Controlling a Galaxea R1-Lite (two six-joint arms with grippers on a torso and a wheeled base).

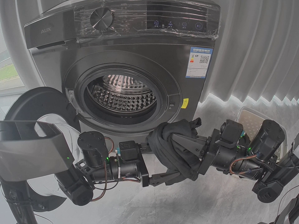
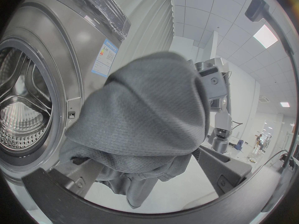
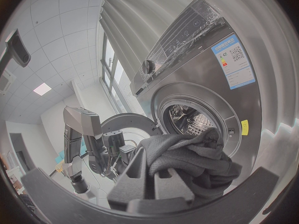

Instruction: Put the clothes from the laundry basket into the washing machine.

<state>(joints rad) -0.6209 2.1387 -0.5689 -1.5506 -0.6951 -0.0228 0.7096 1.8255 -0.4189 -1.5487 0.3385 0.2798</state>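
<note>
1. Washing machine [image 1: 124, 56]: grey front-loader, seen front-on. Its round door [image 1: 34, 105] is swung fully open to the machine's left side, and the metal drum [image 1: 121, 94] shows through the opening
2. Garment [image 1: 174, 153]: dark grey and bunched up. It is held in the air in front of the washing machine, just below and to the right of the drum opening. It is outside the drum and off the floor [image 1: 202, 203]
3. Right end effector [image 1: 173, 136]: in front of the machine's lower right front, pointing toward the area under the opening. Fingers are close together and clamped on the garment. The right wrist view shows cloth pinched at the tips and draped over them
4. Left end effector [image 1: 163, 161]: in front of the machine's base, below the opening, pointing toward the right end effector. Fingers are spread wide. In the left wrist view the garment hangs in the gap between them and over the top, not squeezed
5. Laundry basket [image 1: 246, 111]: pale, on the floor to the right of the washing machine and partly hidden behind the right arm. Can't tell what is in it
6. Curtain [image 1: 255, 47]: white and pleated, behind the machine and to its right, reaching down to the floor beside the basket
</note>
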